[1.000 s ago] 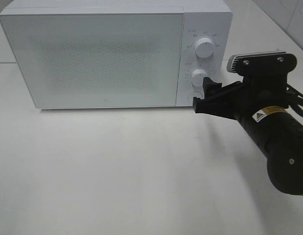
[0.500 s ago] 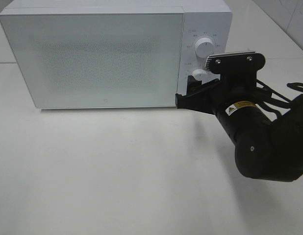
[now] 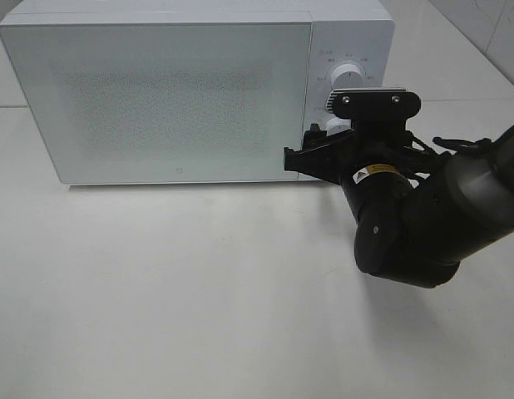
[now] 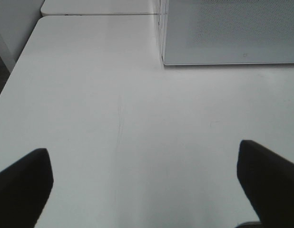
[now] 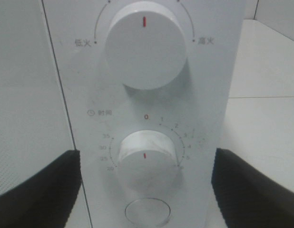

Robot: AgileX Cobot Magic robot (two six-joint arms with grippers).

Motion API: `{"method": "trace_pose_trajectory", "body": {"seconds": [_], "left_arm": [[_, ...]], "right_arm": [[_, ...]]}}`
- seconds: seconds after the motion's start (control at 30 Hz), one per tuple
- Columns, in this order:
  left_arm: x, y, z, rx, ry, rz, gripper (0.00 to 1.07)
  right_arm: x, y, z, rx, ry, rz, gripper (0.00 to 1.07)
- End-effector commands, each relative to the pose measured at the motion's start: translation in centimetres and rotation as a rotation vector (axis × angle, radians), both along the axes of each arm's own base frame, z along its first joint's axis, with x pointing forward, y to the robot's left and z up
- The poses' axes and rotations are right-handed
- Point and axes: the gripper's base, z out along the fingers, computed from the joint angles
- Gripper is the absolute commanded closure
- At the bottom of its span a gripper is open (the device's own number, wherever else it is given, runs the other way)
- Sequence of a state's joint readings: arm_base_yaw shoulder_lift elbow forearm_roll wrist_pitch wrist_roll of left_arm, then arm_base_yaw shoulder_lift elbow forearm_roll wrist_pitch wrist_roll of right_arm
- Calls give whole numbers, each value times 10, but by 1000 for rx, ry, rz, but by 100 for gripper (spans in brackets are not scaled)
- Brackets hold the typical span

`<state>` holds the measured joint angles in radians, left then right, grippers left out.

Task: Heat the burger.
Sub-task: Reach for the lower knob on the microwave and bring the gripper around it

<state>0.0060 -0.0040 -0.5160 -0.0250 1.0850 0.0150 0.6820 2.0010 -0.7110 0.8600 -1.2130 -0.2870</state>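
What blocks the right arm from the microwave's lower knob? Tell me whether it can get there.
Probably yes. Nothing shows between them: the right arm faces the lower knob squarely, its jaws open to either side of it.

The burger is not visible; the white microwave's (image 3: pixel 157 91) door is shut.

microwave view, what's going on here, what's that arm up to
The right gripper is at the microwave's control panel. Its jaws are open on either side of the lower timer dial and are not closed on it. The dial's red mark points up, toward the 0. The door is shut and no burger is in view. The left gripper is open too, over the white table, holding nothing.
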Motion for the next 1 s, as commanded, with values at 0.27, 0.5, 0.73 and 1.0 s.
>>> {"method": "trace_pose_trajectory", "body": {"seconds": [0.27, 0.5, 0.73, 1.0], "left_arm": [[-2, -1, 1, -10, -29, -4, 9], [-2, -1, 1, -10, -29, -4, 9], [-2, -1, 1, -10, -29, -4, 9], [-2, -1, 1, -10, -29, -4, 9]], "right_arm": [[19, -4, -4, -20, -42, -34, 34], [25, -2, -7, -24, -42, -28, 36], [29, -4, -7, -18, -39, -37, 39], [29, -4, -9, 7, -18, -36, 69]]}}
